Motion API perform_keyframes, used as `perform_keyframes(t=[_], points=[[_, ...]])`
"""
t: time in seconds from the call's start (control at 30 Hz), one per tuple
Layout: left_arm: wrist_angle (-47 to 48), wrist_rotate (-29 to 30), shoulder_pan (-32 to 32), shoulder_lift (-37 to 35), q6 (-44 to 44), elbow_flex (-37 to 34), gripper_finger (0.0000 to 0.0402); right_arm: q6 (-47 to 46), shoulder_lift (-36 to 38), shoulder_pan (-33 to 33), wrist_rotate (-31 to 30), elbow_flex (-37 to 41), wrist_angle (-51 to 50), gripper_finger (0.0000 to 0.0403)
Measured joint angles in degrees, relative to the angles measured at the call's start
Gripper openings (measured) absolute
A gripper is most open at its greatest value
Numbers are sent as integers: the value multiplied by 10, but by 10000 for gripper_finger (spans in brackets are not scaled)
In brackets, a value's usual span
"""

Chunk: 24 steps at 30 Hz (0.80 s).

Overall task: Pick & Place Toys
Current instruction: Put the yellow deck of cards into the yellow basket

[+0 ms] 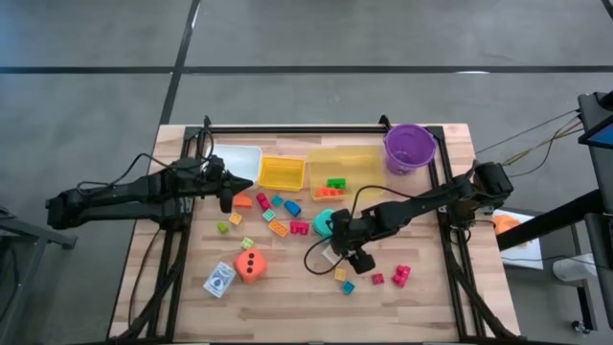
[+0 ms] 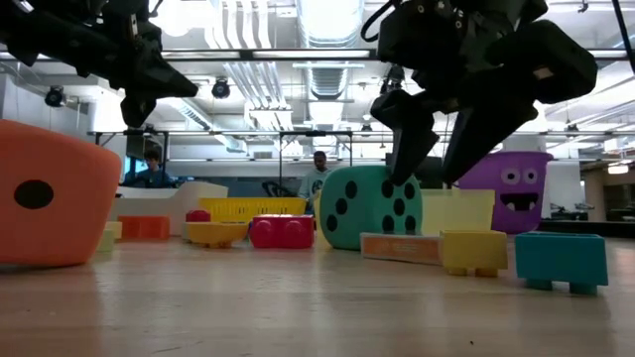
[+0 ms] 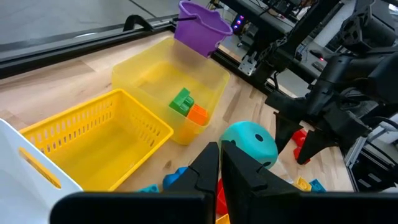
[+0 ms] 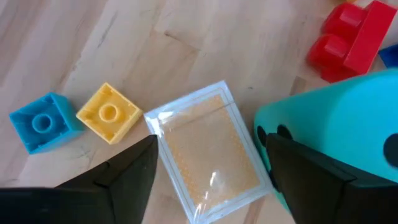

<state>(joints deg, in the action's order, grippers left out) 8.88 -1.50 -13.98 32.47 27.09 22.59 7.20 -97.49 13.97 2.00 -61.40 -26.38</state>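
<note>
Clear packet [image 4: 211,146] only in wrist view | right pincer [image 4: 211,171] spread; left pincer [image 3: 219,163] clenched

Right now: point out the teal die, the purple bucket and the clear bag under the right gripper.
teal die [image 2: 370,206], low view, dotted front face.
purple bucket [image 1: 409,147], high view, inside of its rim.
clear bag [image 4: 208,148], right wrist view, its middle.

Overhead straight down; low camera level across table; wrist cameras close; all share teal die [image 1: 326,223].
</note>
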Motion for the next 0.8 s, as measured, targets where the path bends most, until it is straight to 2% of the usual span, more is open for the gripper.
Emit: perform_keyframes(t=[0.23,0.53,0.8], points=[[0,0,0,0,0,0,19,6,0,0,0,4,0,393],[0,0,0,0,0,0,19,-10,-1,0,-10,4,-1,389],[0,0,0,0,0,0,19,88,-16,0,-11,9,-3,389]])
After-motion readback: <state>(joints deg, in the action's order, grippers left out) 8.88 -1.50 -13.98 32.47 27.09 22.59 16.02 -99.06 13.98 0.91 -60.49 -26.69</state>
